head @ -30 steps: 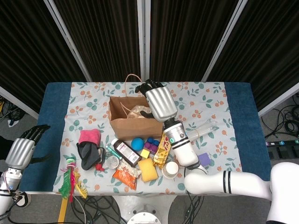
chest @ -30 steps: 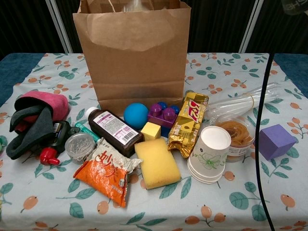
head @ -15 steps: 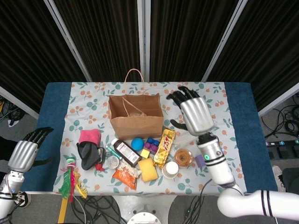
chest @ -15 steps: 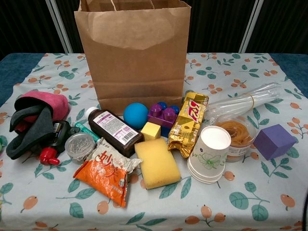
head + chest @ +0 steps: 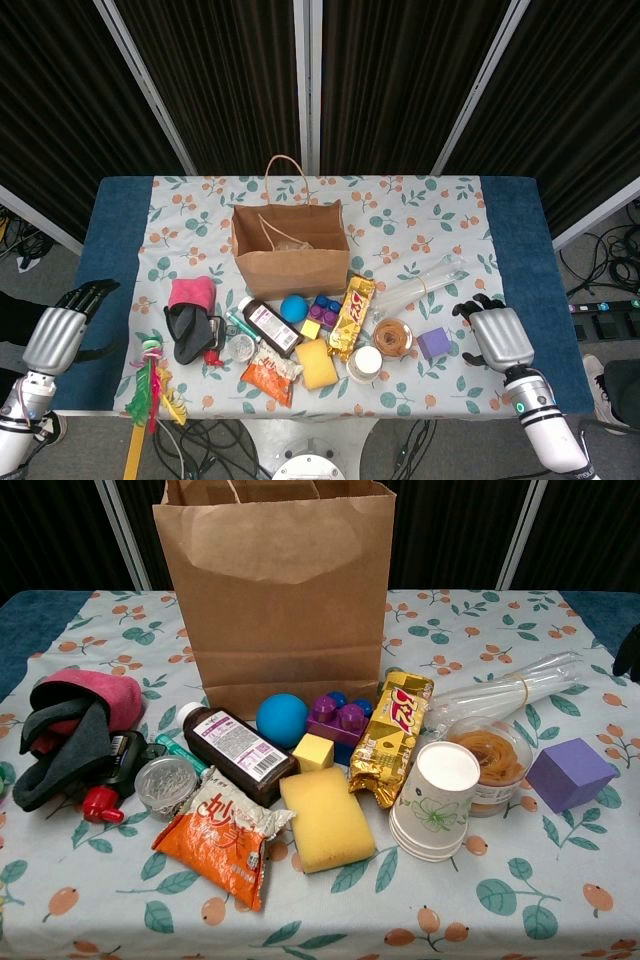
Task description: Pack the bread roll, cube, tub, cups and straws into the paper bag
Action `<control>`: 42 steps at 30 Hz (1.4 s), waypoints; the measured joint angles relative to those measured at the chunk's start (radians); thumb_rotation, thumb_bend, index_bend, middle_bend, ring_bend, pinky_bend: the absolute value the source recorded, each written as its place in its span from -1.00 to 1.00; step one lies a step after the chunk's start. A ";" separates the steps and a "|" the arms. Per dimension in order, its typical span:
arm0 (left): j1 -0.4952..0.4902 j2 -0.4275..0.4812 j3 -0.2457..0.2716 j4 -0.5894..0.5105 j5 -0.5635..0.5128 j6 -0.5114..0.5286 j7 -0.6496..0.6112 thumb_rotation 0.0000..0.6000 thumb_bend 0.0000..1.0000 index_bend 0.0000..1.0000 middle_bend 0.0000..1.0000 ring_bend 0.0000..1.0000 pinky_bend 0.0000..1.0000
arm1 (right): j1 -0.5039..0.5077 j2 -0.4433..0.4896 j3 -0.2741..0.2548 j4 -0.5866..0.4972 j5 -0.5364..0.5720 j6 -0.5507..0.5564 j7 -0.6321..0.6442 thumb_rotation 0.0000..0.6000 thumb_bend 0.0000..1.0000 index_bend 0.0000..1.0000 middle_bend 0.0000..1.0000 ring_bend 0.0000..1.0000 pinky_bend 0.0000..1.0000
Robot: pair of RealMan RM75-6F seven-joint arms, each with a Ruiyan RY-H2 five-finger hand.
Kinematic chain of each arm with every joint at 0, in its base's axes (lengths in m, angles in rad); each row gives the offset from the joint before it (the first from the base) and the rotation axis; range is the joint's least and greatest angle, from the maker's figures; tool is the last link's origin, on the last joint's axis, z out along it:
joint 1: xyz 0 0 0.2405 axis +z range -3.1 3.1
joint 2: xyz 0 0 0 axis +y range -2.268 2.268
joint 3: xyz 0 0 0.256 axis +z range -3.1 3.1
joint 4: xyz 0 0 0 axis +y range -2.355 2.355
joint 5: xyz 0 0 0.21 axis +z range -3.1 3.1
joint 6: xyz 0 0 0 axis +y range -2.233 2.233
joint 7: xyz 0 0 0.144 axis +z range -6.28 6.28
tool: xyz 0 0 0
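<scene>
Bright even light, soft shadows, sharp

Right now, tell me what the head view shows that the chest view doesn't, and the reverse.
Only the head view shows the left hand, the whole right hand, the colourful toy at the table's near-left edge, and the paper bag's interior. Only the chest view shows label print on the brown bottle and orange packet. Both share the bag, paper cups, rubber-band tub, purple cube, straws and yellow sponge.

The right hand (image 5: 497, 336) is hovering empty near the table's right edge with fingers apart and slightly curled, while the left hand (image 5: 62, 330) is hanging off the left edge, equally empty, fingers extended.
</scene>
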 measured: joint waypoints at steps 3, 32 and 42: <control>0.006 -0.004 -0.001 0.010 -0.001 0.011 -0.008 1.00 -0.74 -0.59 -0.48 -0.64 -0.47 | -0.006 -0.032 0.000 0.031 -0.017 -0.021 0.005 1.00 -1.00 -0.36 -0.33 -0.69 -0.44; 0.020 -0.036 -0.016 0.121 -0.018 0.039 -0.110 1.00 -0.74 -0.59 -0.48 -0.65 -0.47 | 0.058 -0.224 0.051 0.200 0.123 -0.160 -0.166 1.00 -0.94 -0.28 -0.28 -0.61 -0.44; 0.025 -0.030 -0.014 0.120 -0.013 0.050 -0.116 1.00 -0.75 -0.59 -0.48 -0.65 -0.47 | 0.055 -0.269 0.059 0.224 0.134 -0.117 -0.213 1.00 -0.66 0.10 -0.03 -0.36 -0.20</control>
